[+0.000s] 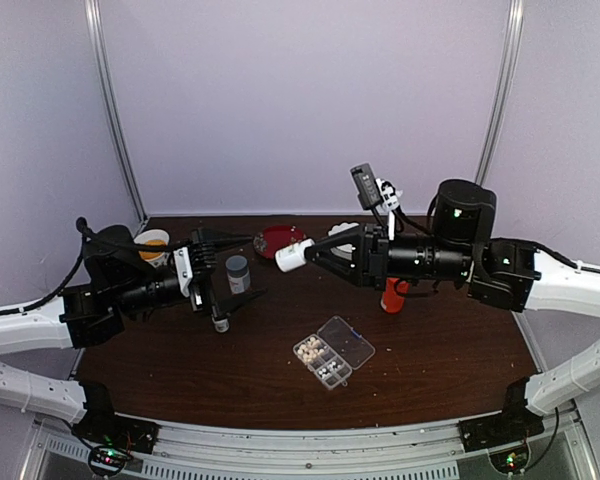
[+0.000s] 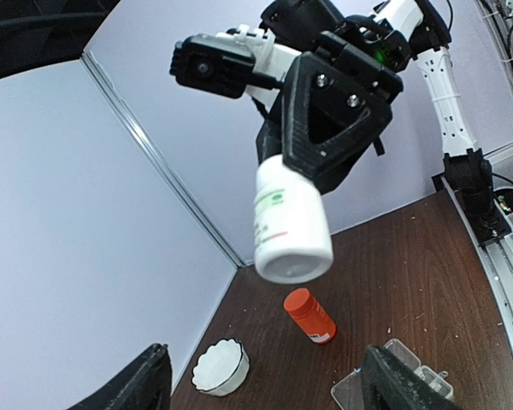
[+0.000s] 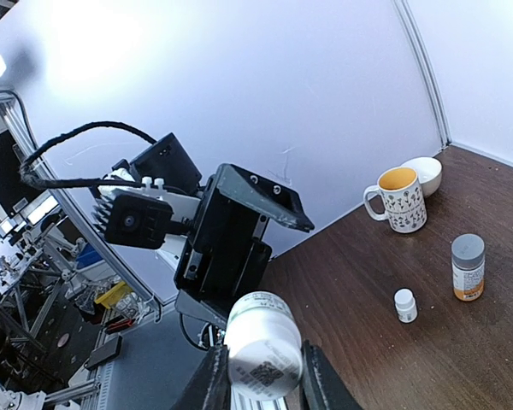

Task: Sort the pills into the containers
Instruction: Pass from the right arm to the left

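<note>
White bottle (image 2: 291,231) — in right gripper (image 2: 315,175), raised beyond pill box (image 1: 333,352); left gripper (image 2: 274,380) wide, empty — should meet its free end squarely.

The right tool (image 1: 309,255) grips a white bottle (image 1: 289,258) sideways above the counter (image 1: 450,350). The left tool (image 1: 255,266) faces it, jaws apart. An open pill box (image 1: 348,340) lies nearer the front, with pills (image 1: 320,360) in its cells. 1 orange bottle (image 1: 392,297) shows beside the right arm.
</note>
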Robot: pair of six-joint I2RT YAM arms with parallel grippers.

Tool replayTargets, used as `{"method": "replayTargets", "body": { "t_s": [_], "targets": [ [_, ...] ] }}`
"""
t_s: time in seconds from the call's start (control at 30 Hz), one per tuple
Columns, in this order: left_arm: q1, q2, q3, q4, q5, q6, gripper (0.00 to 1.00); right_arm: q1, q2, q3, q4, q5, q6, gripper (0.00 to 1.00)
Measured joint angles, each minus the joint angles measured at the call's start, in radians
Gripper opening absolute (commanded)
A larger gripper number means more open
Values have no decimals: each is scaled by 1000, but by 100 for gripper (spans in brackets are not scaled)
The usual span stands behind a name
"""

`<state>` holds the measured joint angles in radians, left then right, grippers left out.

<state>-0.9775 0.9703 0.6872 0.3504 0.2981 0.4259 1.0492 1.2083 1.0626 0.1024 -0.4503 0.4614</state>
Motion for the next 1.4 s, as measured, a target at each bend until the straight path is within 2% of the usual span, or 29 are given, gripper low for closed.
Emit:
{"method": "replayTargets", "body": {
  "t_s": [0.17, 0.57, 0.73, 0.9, 1.03, 1.23, 1.4],
  "targets": [
    [-2, -1, 0, 47, 35, 23, 78, 8, 42, 20, 22, -5, 5, 7],
    [-2, -1, -1, 97, 59, 47, 59, 38, 118, 78, 50, -16, 10, 7],
    [-2, -1, -1, 97, 60, 50, 58, 45, 132, 85, 55, -17, 10, 6],
    [-2, -1, -1, 97, 62, 54, 37, 47, 139, 86, 67, -16, 16, 6],
    [-5, -2, -2, 98, 63, 55, 25, 47, 141, 92, 75, -16, 16, 5],
    [-5, -7, -2, 96, 61, 27, 13, 49, 142, 95, 76, -16, 12, 2],
    [-5, -8, 8, 87, 70, -51, 3, 51, 142, 116, 40, -18, -33, 2]
  ]
}}
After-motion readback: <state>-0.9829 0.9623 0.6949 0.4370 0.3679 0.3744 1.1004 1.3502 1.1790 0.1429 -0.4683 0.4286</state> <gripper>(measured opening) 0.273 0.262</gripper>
